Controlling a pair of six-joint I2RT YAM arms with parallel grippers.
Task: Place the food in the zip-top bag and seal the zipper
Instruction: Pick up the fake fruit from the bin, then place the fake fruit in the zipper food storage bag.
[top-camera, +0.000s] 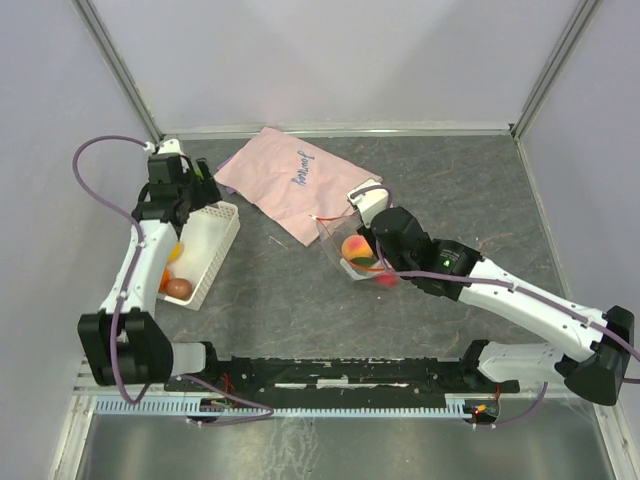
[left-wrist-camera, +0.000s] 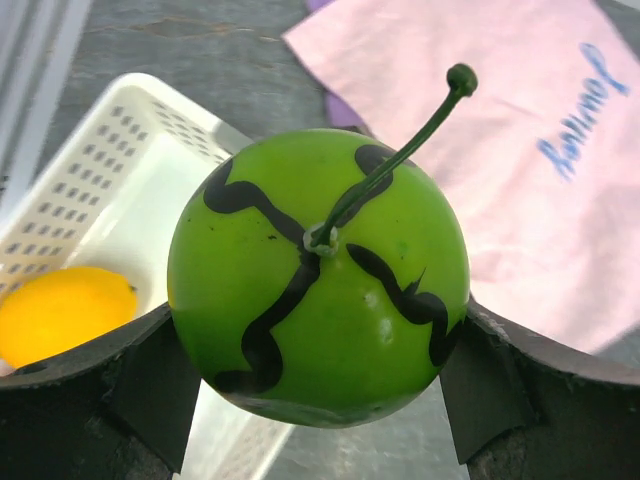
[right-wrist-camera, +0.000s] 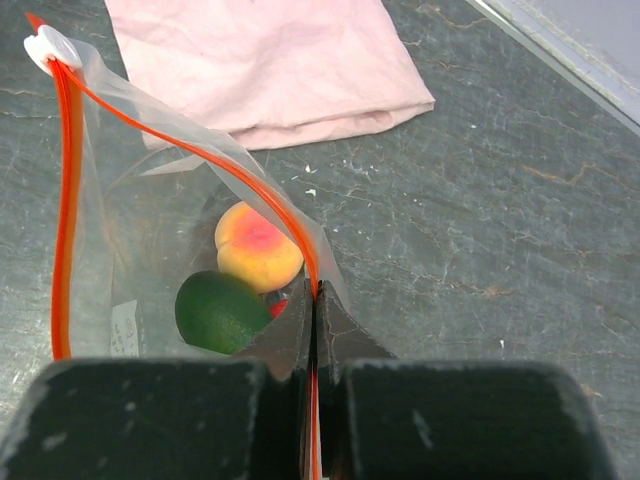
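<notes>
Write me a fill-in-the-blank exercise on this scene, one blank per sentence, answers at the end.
The left gripper grips a green fruit with ____ stripes.
The right gripper is shut on the rim of the clear ____.
A yellow-orange fruit lies in the white ____.
The cloth with blue writing is ____.
Missing words: black; bag; basket; pink.
</notes>
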